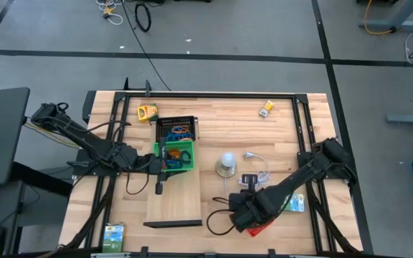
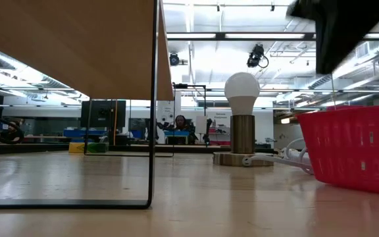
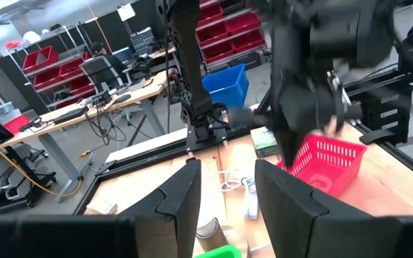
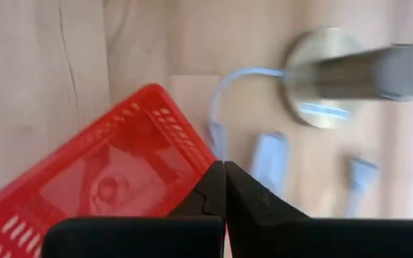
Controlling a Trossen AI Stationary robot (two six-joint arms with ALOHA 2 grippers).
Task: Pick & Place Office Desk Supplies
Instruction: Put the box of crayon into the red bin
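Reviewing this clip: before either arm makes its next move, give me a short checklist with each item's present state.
1. Right gripper jaws shut, nothing between them: ok.
2. Right gripper poised over the red tray: ok.
3. Left gripper jaws parted, with nothing visible between them: ok.
4. Left gripper at the green tray, which adjoins the black tray: ok.
5. Lamp and its cable lie beside the right arm's path: not ok, may snag.
6. Whether the red tray already holds supplies: no, it is empty.
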